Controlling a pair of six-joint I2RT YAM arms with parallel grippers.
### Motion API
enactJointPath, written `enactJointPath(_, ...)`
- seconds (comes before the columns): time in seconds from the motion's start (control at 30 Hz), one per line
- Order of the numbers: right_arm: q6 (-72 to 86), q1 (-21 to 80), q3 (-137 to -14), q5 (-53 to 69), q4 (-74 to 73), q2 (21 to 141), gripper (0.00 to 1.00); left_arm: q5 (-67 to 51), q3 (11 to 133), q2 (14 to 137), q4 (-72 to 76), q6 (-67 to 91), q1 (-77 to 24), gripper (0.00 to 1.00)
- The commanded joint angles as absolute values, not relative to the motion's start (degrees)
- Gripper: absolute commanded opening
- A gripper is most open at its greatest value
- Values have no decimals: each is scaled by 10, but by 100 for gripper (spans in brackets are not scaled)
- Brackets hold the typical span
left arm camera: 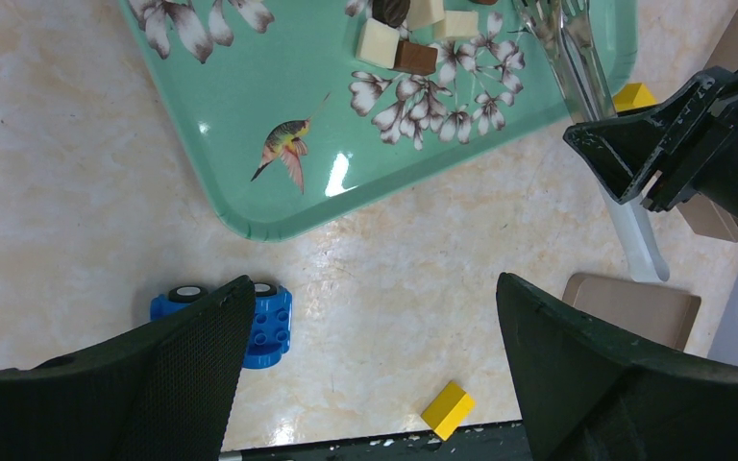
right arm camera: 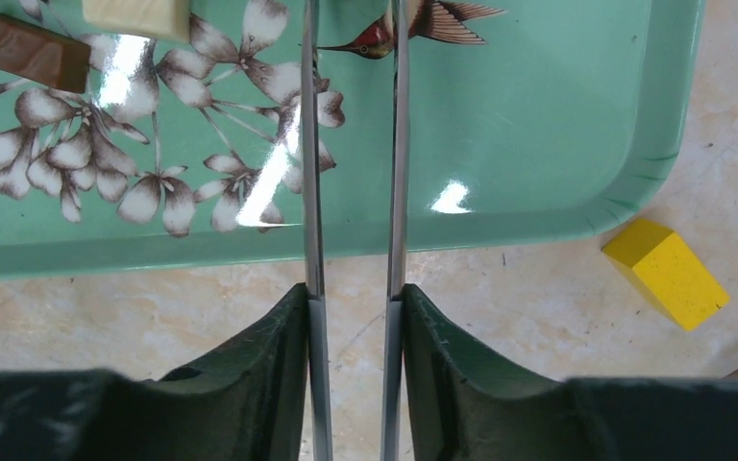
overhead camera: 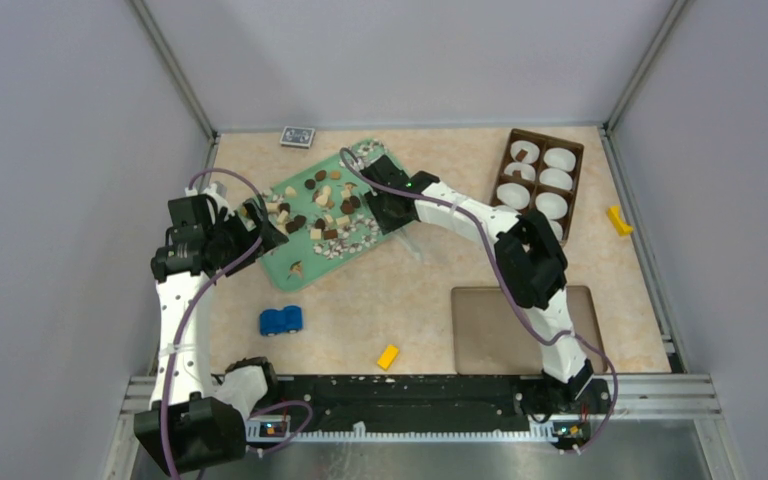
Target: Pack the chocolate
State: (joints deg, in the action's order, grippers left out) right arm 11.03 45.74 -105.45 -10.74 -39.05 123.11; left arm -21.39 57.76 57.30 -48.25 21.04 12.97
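the chief risk is the tweezers: the right gripper is partly closed on their two thin arms, so an uneven or hard squeeze could twist them or flick a small piece of chocolate off the tray. their tips lie outside the wrist view, so i cannot tell whether they hold a piece. the chocolate lies scattered on the tray at about 10 o'clock on the surface; the compartment box sits at 2 o'clock, well apart, a long carry on which a piece could drop. the right arm stretches low toward 10 o'clock over the tray's edge. the left arm is folded at 9 o'clock, the left gripper wide open and empty beside the tray.
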Motion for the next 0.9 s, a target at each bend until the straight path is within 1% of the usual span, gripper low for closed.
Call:
enactJointPath(0.0, 106, 465, -1090, -125, -389, 1232, 32, -218, 588, 574, -472, 206, 127, 99)
enactJointPath(0.1, 106, 465, -1082, -132, -388, 1213, 23, -218, 589, 575, -471, 206, 127, 99)
enactJointPath(0.2, 110, 463, -1067, -127, -380, 1184, 18, -219, 587, 575, -470, 206, 127, 99)
enactJointPath(0.4, 125, 449, -1038, -113, -369, 1123, 17, -218, 584, 575, -469, 207, 127, 99)
enactJointPath(0.6, 140, 402, -996, -84, -361, 1052, 17, -222, 579, 579, -463, 209, 127, 99)
enactJointPath(0.73, 144, 350, -942, -98, -353, 977, 17, -226, 580, 581, -462, 210, 127, 99)
enactJointPath(0.87, 153, 258, -876, -91, -343, 906, 17, -230, 580, 586, -461, 213, 128, 99)
